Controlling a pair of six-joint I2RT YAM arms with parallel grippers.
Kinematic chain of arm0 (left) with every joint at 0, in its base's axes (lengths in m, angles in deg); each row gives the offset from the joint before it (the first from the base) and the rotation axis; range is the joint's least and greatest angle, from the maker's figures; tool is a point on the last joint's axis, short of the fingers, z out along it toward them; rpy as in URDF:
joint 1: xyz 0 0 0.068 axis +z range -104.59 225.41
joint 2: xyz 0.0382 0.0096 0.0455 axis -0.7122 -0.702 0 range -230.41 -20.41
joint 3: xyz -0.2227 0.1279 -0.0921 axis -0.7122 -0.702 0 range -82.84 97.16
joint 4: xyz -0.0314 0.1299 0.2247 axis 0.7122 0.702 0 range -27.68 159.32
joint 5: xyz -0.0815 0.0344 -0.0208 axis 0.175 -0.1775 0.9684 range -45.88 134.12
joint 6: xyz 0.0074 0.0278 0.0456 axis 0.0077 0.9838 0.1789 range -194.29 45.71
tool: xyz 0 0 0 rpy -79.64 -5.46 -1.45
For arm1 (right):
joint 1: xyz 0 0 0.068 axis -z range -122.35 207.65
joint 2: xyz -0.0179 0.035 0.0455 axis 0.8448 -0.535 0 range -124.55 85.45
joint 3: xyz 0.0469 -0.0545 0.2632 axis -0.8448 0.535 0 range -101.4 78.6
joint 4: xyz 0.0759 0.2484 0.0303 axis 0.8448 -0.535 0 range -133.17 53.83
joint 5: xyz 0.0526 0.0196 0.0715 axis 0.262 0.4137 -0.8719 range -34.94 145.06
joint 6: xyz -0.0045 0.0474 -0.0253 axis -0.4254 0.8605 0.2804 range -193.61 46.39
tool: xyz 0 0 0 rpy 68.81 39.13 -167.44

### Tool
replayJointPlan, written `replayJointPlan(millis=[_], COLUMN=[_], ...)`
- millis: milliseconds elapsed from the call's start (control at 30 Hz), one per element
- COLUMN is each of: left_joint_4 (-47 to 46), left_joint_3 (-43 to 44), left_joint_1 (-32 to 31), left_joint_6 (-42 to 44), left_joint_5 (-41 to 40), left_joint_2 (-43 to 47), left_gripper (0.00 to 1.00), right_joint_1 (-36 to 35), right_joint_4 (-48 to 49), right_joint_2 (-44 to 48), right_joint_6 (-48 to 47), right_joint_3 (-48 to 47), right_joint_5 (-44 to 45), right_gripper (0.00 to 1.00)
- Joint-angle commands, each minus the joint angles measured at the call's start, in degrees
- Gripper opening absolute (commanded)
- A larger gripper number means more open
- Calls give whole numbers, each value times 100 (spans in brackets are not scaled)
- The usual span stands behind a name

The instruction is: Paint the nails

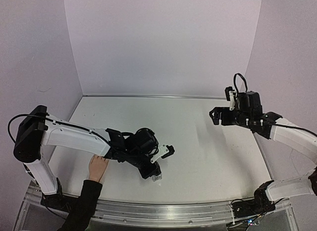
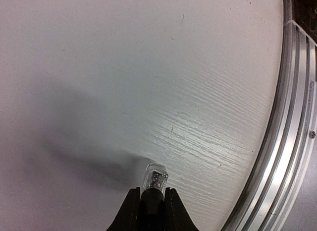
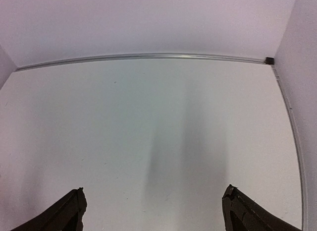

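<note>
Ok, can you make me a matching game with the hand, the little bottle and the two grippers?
1 hand
2 bottle
3 right gripper
4 left gripper

A open, holding nothing
B peach, resting on the table
C shut on something
D clear, being held

Pairs: 1-B, 2-D, 3-A, 4-C

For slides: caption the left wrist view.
Left fingers grip a small clear bottle; white table beyond, aluminium rail at right.
</note>
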Motion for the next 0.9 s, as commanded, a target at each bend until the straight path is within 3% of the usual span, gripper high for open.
replayJointPlan(millis=[0, 167, 333, 600, 700, 800, 867], left_joint_4=[87, 73, 409, 1598, 1739, 1753, 1752], left_joint_3=[401, 914, 1752, 2932, 3009, 2999, 3000], left_joint_1=[826, 1610, 1956, 2258, 2264, 2269, 2271], left_joint_6=[-165, 178, 1101, 1742, 1807, 1850, 1877], left_joint_5=[8, 51, 606, 1787, 2088, 2189, 2340], left_joint_2=[781, 1279, 1095, 518, 497, 533, 553], left_gripper=[0, 0, 0, 0, 0, 0, 0], right_joint_1=[-55, -424, -957, -1308, -1383, -1441, -1458], right_joint_4=[1299, 2733, 3020, 3253, 3456, 3483, 3495], right_joint_2=[-133, -1007, -2288, -3252, -3396, -3475, -3526], right_joint_6=[-812, -1003, -1393, -1722, -1728, -1798, -1777], right_joint_3=[478, 400, -720, -1830, -1945, -1971, -1974], right_joint_5=[-2762, -4505, -5567, -5586, -5743, -6045, -6113], right_gripper=[98, 91, 77, 72, 63, 48, 46])
